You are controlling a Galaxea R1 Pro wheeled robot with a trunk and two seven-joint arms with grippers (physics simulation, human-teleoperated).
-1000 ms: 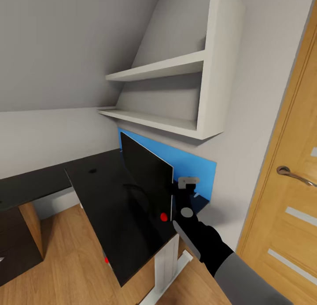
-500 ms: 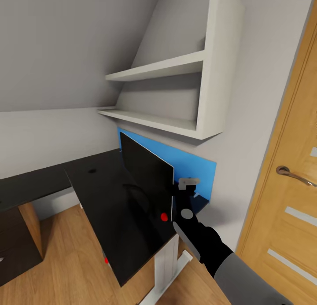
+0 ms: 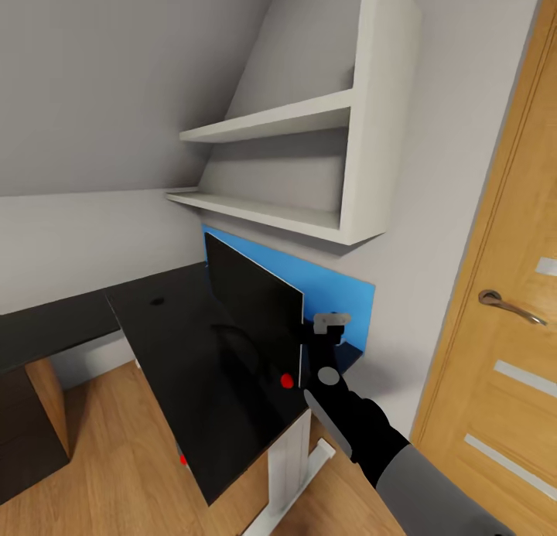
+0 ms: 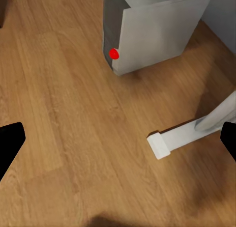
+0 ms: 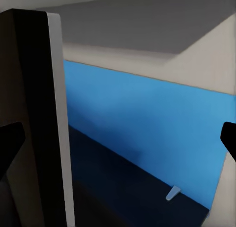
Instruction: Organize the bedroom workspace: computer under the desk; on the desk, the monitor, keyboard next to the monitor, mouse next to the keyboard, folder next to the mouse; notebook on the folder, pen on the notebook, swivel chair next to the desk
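At the corner under the sloping ceiling, the desk [image 3: 186, 343] spreads its black worktop along the wall, with the blue back panel [image 3: 340, 292] behind it and white shelves [image 3: 309, 172] above; a wooden door [image 3: 503, 327] stands to the right. The monitor [image 3: 251, 300] stands upright on the worktop, dark front turned toward the room, its long axis running along the blue panel and its near end edge toward the robot, with a red dot [image 3: 287, 380] at the lower near corner. In the left wrist view a pale box with its own red dot, probably the computer [image 4: 152, 33], stands on the wood floor [image 4: 73, 138] beside a white desk foot [image 4: 172, 141].

The right gripper [image 3: 329, 325] is raised at the monitor's near end, just off the screen edge, on the robot's side. In the right wrist view the monitor's white edge [image 5: 59, 119] lies just beside one finger, and the two dark fingertips [image 5: 10, 143] sit far apart at opposite edges of the view, so the gripper is spread wide and grasps nothing. The left gripper [image 4: 118, 148] likewise hangs released over bare floor (well below the worktop).

The right arm is plainly the nearer one. The coming move turns on the screen lying sideways from its gripper, thin edge foremost; any nudge would likely act on that near end and swing the monitor about its stand.
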